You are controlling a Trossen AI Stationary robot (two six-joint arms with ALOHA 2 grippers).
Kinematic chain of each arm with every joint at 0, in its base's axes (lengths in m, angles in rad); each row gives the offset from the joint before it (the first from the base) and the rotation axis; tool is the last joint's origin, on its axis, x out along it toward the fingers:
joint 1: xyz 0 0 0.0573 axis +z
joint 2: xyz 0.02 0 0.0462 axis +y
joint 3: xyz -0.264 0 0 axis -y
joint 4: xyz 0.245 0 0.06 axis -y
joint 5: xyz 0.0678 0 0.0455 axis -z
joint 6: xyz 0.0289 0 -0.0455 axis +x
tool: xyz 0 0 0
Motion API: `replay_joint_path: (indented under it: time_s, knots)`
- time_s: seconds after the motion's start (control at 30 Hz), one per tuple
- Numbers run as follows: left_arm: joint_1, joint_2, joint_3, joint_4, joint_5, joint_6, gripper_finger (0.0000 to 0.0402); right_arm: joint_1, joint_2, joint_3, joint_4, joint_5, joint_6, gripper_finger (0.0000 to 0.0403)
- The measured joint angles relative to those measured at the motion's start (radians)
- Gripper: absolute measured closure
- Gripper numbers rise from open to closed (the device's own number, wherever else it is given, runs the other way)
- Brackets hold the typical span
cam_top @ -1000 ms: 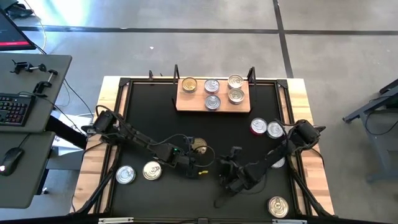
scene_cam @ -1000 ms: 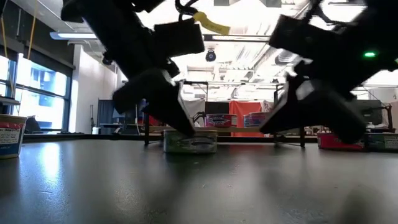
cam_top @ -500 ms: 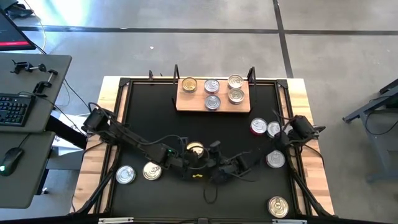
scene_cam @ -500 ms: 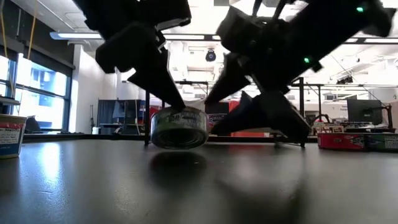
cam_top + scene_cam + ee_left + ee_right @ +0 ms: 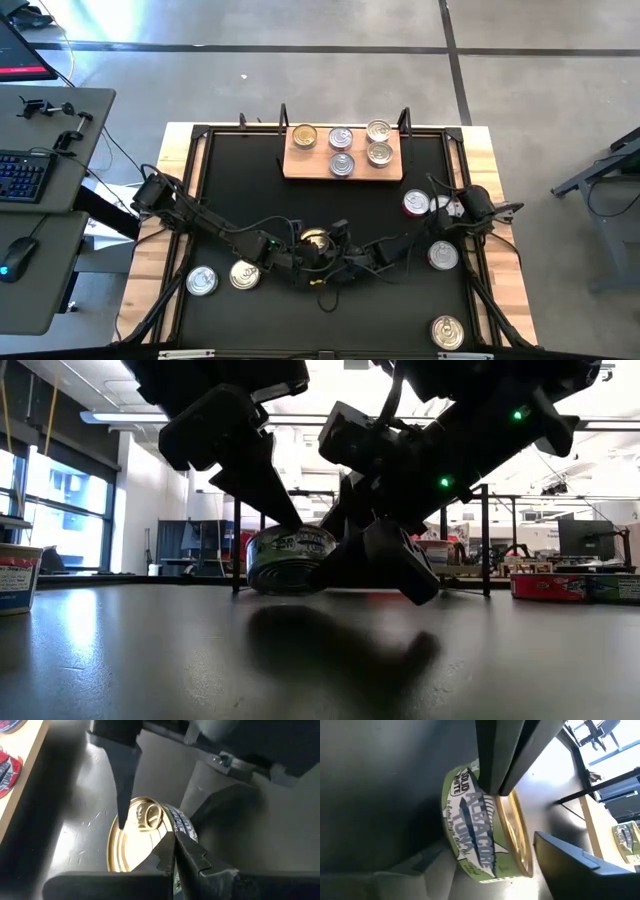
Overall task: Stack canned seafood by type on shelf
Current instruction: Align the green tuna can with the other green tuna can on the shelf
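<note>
left gripper (image 5: 308, 250), fingers pinched shut, and spread right gripper (image 5: 335, 243) flank the tilted gold can (image 5: 314, 239), well clear of the shelf (image 5: 343, 166), bare tabletop (image 5: 250, 190) between.

One second ago the gold tin (image 5: 314, 239) sat flat on the table (image 5: 240, 180). Now it is lifted and tipped, with the left gripper's shut fingers against it. The right gripper (image 5: 335, 243) was well apart at the tin's 4 o'clock; now it has swung in at 3 o'clock, with spread fingers (image 5: 512, 755) around the tin.
</note>
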Motion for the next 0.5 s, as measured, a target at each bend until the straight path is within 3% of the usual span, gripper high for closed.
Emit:
replay_joint_path:
  time_s: [0.3,0.5]
  knots:
    - [-0.006,-0.015,0.005,-0.036,-0.036,-0.018,0.0401,0.001,0.000,0.002,-0.008,-0.044,0.080,0.0280]
    - [-0.042,-0.070,-0.001,-0.287,-0.124,-0.158,0.0384,-0.009,-0.034,0.002,-0.091,-0.049,0.139,0.0282]
